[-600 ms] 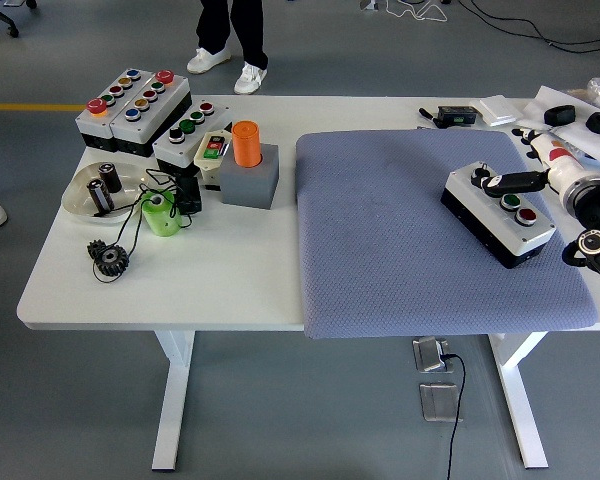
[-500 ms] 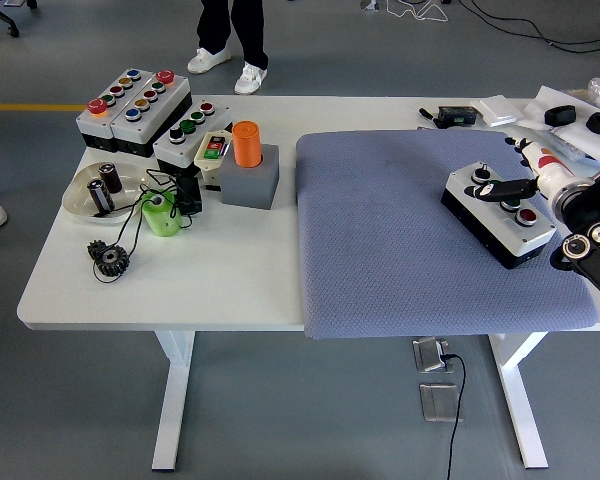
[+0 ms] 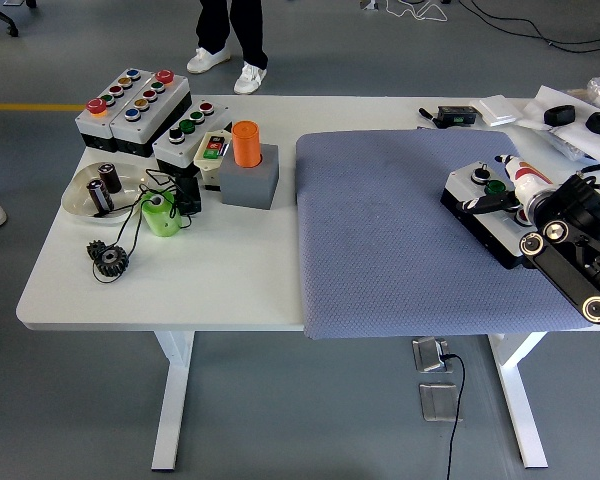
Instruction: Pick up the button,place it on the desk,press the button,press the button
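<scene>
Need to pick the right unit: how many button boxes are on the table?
5. Four cluster at the far left: two grey multi-button boxes, a grey-topped one, a small cream one. The fifth button box sits on the blue mat under the right hand.

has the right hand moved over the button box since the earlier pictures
Yes. The right hand has shifted toward the near edge of the button box, with the forearm swinging in lower across the box's right end; the box itself sits in the same spot on the grey mat.

The right part of the button box [image 3: 490, 213] is covered by the right hand [image 3: 540, 205], so its red button is partly hidden. The person [image 3: 230, 30] at the far side is cut off above the legs.
</scene>
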